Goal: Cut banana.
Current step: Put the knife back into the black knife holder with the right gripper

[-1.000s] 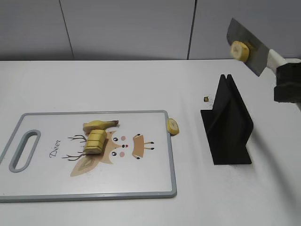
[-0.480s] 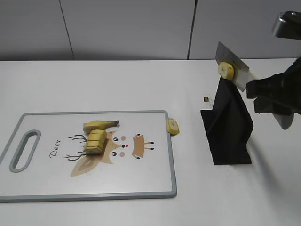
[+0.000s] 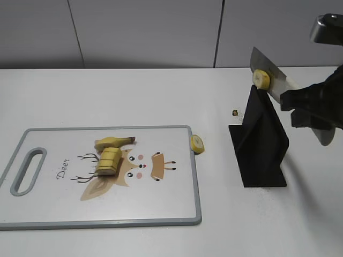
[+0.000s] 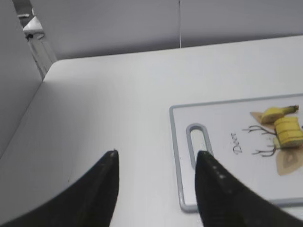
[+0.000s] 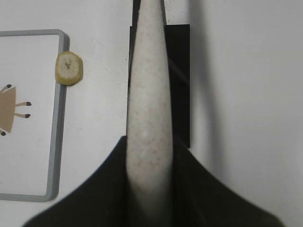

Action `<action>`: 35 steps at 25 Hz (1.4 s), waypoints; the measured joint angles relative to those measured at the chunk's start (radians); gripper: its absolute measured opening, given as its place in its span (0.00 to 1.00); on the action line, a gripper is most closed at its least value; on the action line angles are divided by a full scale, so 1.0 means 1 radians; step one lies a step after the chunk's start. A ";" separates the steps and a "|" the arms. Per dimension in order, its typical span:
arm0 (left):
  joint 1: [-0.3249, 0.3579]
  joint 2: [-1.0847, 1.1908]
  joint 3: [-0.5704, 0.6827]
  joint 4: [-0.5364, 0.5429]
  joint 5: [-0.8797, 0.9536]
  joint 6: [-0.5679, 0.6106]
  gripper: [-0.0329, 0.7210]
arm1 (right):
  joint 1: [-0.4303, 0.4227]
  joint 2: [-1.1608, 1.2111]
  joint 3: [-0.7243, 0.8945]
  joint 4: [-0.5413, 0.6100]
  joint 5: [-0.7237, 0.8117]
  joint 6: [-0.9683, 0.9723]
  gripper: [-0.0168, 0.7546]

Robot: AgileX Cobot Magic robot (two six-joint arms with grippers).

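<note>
At the right edge of the exterior frame the right gripper (image 3: 311,110) is clamped on the pale handle of a knife (image 3: 270,80); a banana slice (image 3: 261,80) sticks to the blade just above the black knife stand (image 3: 260,140); the sliced banana (image 3: 111,153) lies left of centre on the deer-print cutting board (image 3: 177,209); another loose slice (image 3: 197,143) sits on the table (image 3: 161,96) at the board's right edge; the left gripper (image 4: 156,158) hovers with jaws spread apart, holding nothing.

Matte black, tapering fingers (image 4: 106,189); boxy black right gripper (image 3: 313,110) housing.
</note>
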 joint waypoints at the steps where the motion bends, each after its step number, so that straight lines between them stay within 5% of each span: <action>1: 0.000 0.000 -0.012 0.004 0.044 0.000 0.71 | 0.000 0.000 0.000 0.000 0.000 0.000 0.23; 25: 0.000 -0.042 0.025 0.016 0.146 -0.003 0.71 | 0.000 0.106 0.093 0.042 -0.083 0.000 0.23; 27: 0.000 -0.042 0.025 0.016 0.146 -0.003 0.71 | 0.000 0.106 0.095 0.060 -0.065 0.000 0.28; 32: 0.000 -0.042 0.025 0.016 0.146 -0.004 0.71 | 0.000 0.087 0.101 0.095 0.000 -0.004 0.63; 35: 0.000 -0.042 0.025 0.016 0.146 -0.005 0.71 | 0.000 0.053 0.101 0.097 0.006 -0.011 0.76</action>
